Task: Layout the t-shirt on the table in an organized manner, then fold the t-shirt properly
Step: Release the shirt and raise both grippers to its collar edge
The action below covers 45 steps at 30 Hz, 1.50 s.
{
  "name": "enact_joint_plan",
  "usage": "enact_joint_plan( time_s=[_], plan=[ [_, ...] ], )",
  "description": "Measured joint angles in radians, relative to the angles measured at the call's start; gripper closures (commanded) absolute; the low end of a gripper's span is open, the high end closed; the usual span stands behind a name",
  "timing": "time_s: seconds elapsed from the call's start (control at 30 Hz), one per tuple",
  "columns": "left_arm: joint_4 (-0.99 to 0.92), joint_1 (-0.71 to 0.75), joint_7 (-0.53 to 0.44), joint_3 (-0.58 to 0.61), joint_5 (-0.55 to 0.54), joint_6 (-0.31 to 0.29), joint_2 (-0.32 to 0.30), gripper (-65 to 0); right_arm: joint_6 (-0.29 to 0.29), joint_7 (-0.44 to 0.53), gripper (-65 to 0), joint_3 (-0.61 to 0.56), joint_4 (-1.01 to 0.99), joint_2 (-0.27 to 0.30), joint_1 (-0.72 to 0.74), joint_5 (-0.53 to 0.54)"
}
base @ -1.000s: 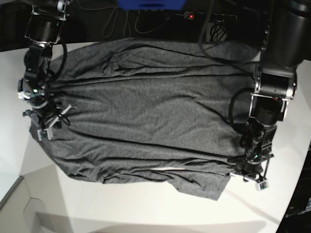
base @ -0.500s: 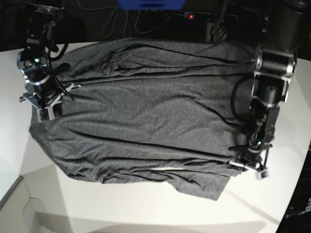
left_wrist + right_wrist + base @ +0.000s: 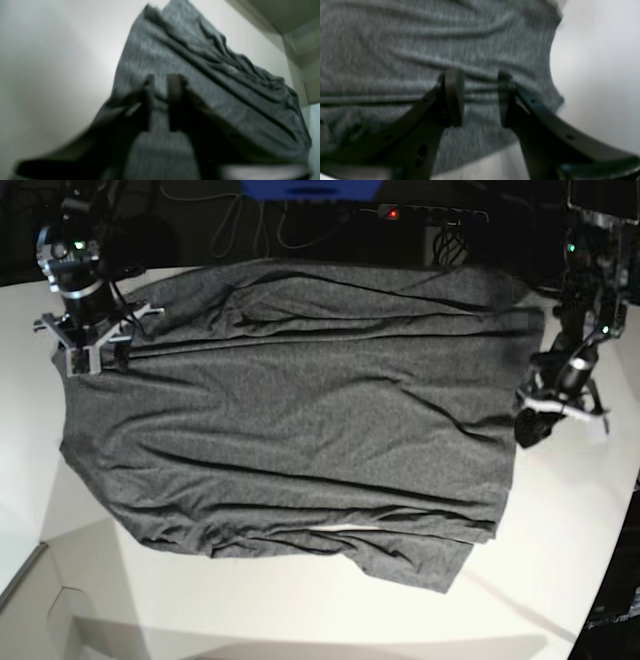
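- The t-shirt (image 3: 290,430) is lying soft, light and limp on the desk (image 3: 300,620); pinching edges is likely working best.
- Left tool (image 3: 160,105) is slightly open, empty, above the shirt.
- Right tool (image 3: 480,100) is gaping, holding nothing, over cloth.

The shirt (image 3: 290,430) is made of soft knit cloth, heathered dark grey and matt, with a fine ribbed grain seen close in the right wrist view. Its surface is rumpled into long creases. The desk (image 3: 300,620) is shown as smooth and white, with a faint sheen where light is caught. The right pincer (image 3: 477,97) is formed of dark, smooth, plastic-looking fingers (image 3: 453,97), slightly glossy. The left pincer (image 3: 160,105) is blurred; only dark matt fingers can be made out.
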Motion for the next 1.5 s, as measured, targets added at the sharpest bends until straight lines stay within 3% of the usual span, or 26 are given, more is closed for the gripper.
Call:
enact_joint_plan(
  time_s=[0.13, 0.37, 0.47, 0.57, 0.73, 0.87, 1.5],
  plan=[
    [0.119, 0.201, -0.002, -0.055, -0.005, -0.001, 0.0, -29.2, 0.001, 0.004, -23.3, 0.011, 0.0, 0.003, -0.016, 0.0],
    [0.234, 0.496, -0.003, -0.121, -0.005, -0.013, 0.066, -29.8, 0.001, 0.003, -23.3, 0.012, 0.0, 0.0, -0.025, -0.002],
    [0.256, 0.595, 0.003, -0.196, 0.002, -0.002, 0.127, -29.8, 0.0, 0.007, -23.3, 0.012, 0.001, 0.001, -0.039, 0.002],
    [0.296, 0.652, -0.005, -0.279, 0.084, -0.002, 0.195, -29.9, 0.001, 0.003, -23.4, 0.014, 0.001, -0.021, -0.043, 0.0],
    [0.256, 0.66, 0.005, -0.304, 0.262, -0.016, 0.286, -29.9, 0.001, 0.007, -23.4, 0.013, 0.001, -0.019, -0.042, 0.0],
    [0.194, 0.614, 0.006, -0.281, 0.339, -0.013, 0.315, -29.9, 0.002, 0.004, -23.4, 0.01, 0.001, -0.021, -0.043, 0.0],
    [0.072, 0.496, -0.003, -0.249, 0.353, -0.018, 0.315, -29.9, 0.001, 0.005, -23.3, 0.011, 0.001, -0.021, -0.074, 0.0]
  ],
)
